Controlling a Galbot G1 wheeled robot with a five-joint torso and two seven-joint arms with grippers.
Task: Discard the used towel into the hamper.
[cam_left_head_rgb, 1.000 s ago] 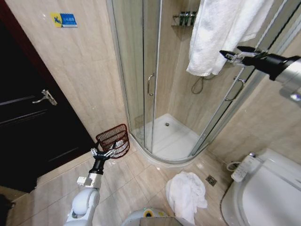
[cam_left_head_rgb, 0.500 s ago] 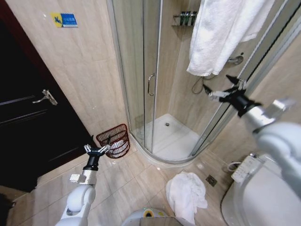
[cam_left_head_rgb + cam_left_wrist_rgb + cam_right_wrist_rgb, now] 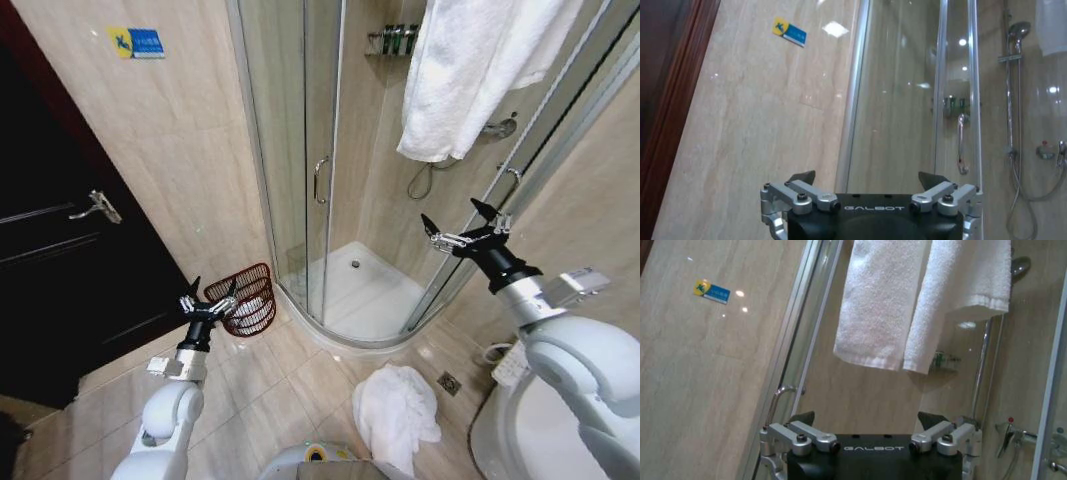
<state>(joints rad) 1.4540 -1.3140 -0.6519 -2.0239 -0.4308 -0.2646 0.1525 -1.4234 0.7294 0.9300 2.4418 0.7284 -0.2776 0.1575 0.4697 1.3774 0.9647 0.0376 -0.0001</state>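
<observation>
Towel, white terry and crumpled in a soft heap, lies on the glossy beige floor tiles near the toilet, well apart from the hamper, a reddish-brown ribbed wire basket beside the curved glass shower. The right gripper hangs spread wide and empty before the shower door; the left gripper, also wide open and empty, hovers just by the hamper. A clean pick likely means pinching a raised fold, so no corner drags.

A reddish-brown open-weave wire hamper is sitting on glossy beige floor tiles. White terry towels are hanging above and lying crumpled. A dark door is showing.
</observation>
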